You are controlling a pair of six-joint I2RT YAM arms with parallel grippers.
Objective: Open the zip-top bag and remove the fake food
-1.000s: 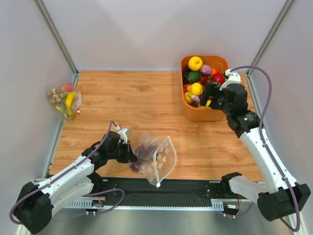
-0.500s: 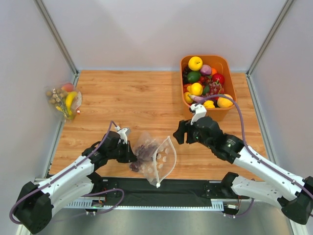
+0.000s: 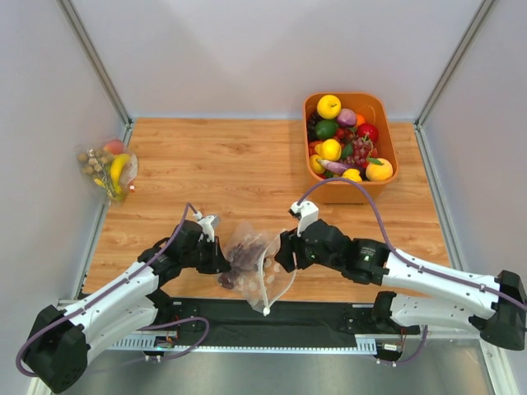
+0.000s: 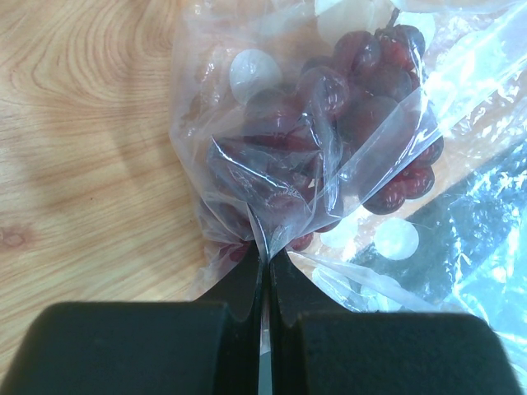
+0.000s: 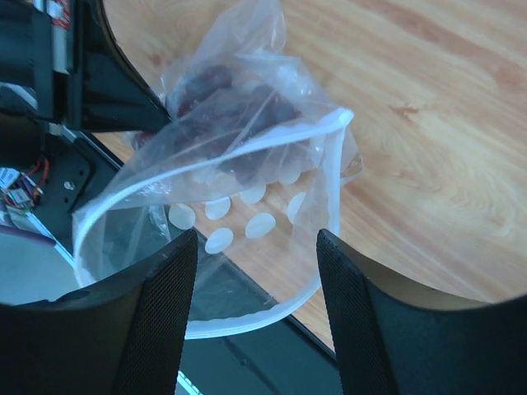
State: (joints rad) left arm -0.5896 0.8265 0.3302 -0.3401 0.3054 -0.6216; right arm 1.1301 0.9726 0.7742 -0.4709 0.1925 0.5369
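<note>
**Right arm returns to the gaping bag**
The clear, floppy, pale-spotted zip-top bag (image 3: 268, 267) lies at the wooden table's (image 3: 230, 156) near edge, with only dark purple plastic grapes (image 4: 362, 107) showing inside. The left gripper (image 4: 263, 247) is pinched tight on its closed end. The right gripper (image 5: 251, 243), over the orange plastic basket (image 3: 329, 194) a second ago, now hovers at the mouth with fingers wide and empty, likely for the last fruit.

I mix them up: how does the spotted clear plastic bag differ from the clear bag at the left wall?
The spotted clear zip-top bag gapes open, holding dark purple grapes; the left-wall bag shows a yellow banana. The left gripper pinches the spotted bag; nothing grips the other. Both are clear.
</note>
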